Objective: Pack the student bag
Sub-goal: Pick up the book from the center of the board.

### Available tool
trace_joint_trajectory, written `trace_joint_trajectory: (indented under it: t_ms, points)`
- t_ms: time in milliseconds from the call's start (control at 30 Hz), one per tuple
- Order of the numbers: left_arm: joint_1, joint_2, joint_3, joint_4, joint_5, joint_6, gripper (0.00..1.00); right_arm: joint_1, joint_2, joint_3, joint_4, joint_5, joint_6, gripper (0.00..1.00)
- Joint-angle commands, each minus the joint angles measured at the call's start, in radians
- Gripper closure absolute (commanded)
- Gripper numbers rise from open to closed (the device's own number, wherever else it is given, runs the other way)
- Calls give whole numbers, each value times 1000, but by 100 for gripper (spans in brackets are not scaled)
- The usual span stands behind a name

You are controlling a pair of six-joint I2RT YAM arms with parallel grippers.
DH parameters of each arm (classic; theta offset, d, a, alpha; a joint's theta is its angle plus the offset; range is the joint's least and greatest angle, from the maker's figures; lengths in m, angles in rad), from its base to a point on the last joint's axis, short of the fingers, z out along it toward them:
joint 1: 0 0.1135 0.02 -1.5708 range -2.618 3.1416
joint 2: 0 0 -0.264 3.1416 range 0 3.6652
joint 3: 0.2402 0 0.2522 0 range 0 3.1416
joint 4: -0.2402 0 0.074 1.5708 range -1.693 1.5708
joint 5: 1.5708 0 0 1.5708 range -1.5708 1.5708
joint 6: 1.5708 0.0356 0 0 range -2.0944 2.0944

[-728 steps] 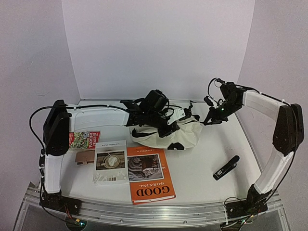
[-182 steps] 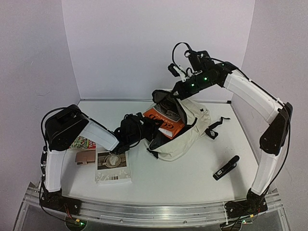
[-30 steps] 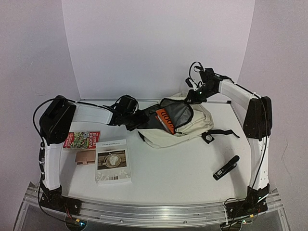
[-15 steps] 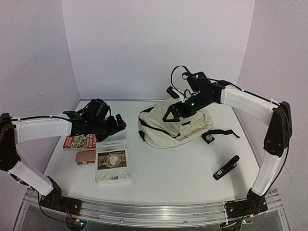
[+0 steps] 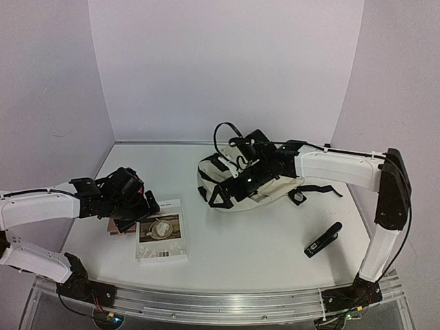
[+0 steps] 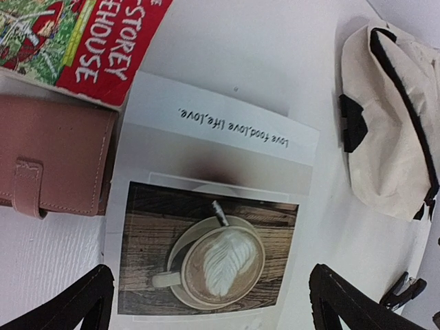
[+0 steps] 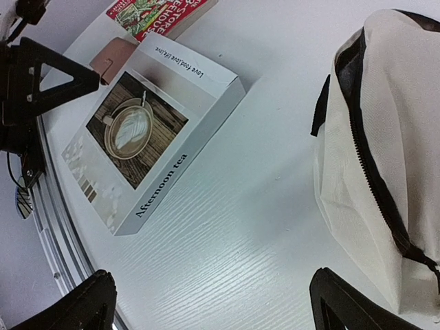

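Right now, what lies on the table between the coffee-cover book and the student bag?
Nothing. In the right wrist view, only bare white table separates the coffee-cover book from the student bag.

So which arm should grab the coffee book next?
Left, most likely. The left gripper hangs open right above the coffee book. The right gripper is open too, but farther off, beside the bag.

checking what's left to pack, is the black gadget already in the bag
No, the black gadget lies on the table, apart from the bag.
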Motion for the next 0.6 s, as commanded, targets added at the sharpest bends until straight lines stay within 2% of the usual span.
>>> trace_joint_trajectory:
  t_ms: [0, 267, 567]
  points:
    - [-12, 13, -44, -7, 0, -77, 0, -12, 8, -42, 64, -43, 17, 2]
    - [-13, 105, -90, 162, 86, -46, 0, -2, 56, -86, 104, -144, 20, 2]
    - [-13, 26, -228, 284, 95, -78, 3, 47, 165, -11, 112, -203, 26, 2]
